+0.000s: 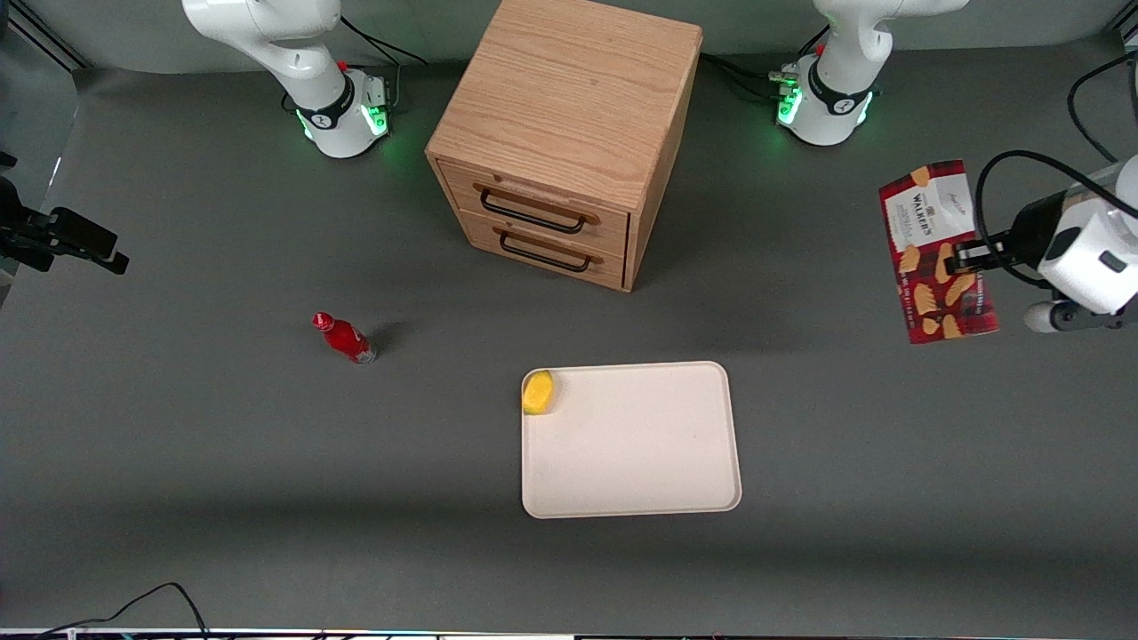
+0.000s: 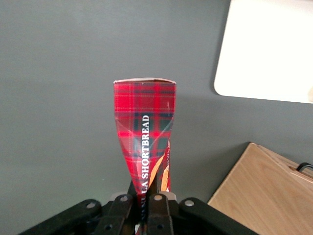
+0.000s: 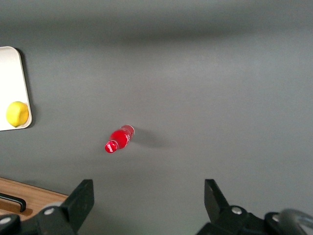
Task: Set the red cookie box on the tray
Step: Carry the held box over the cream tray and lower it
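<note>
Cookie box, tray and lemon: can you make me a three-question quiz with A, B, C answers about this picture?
1. Where is the red cookie box?
A. On the tray
B. Held up in the pincer
C. In a drawer

2. How many drawers does the wooden cabinet have?
A. One
B. Two
C. Four

3. What lies on the tray?
A. Only a yellow lemon
B. The red bottle
C. Nothing

Answers:
1 B, the pincer clamps the box above the table, toward the working arm's end.
2 B, two handles show on its front.
3 A, the lemon sits in one corner.
</note>
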You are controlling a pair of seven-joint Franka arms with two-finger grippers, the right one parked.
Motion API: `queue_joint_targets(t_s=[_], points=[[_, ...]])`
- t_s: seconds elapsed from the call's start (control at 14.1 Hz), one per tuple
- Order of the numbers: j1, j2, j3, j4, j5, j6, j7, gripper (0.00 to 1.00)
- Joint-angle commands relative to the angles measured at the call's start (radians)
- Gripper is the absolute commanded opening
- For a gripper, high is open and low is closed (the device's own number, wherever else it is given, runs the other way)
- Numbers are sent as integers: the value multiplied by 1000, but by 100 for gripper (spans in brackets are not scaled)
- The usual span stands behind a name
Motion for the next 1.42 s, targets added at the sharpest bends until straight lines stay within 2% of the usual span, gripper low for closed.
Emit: queue_joint_targets(t_s=[0.0, 0.21, 0.35, 0.57, 0.71, 0.92, 1.35], points=[[-20, 46, -75, 32, -12, 74, -156, 8], [-21, 124, -201, 33, 2, 234, -334, 6], [-53, 183, -249, 44, 68, 343, -414, 6], [-139, 314, -250, 127, 172, 440, -539, 4], [-144, 404, -250, 184, 180, 479, -577, 4], [-164, 492, -250, 190, 254, 595, -577, 3], [-187, 590, -250, 175, 330, 718, -561, 2]])
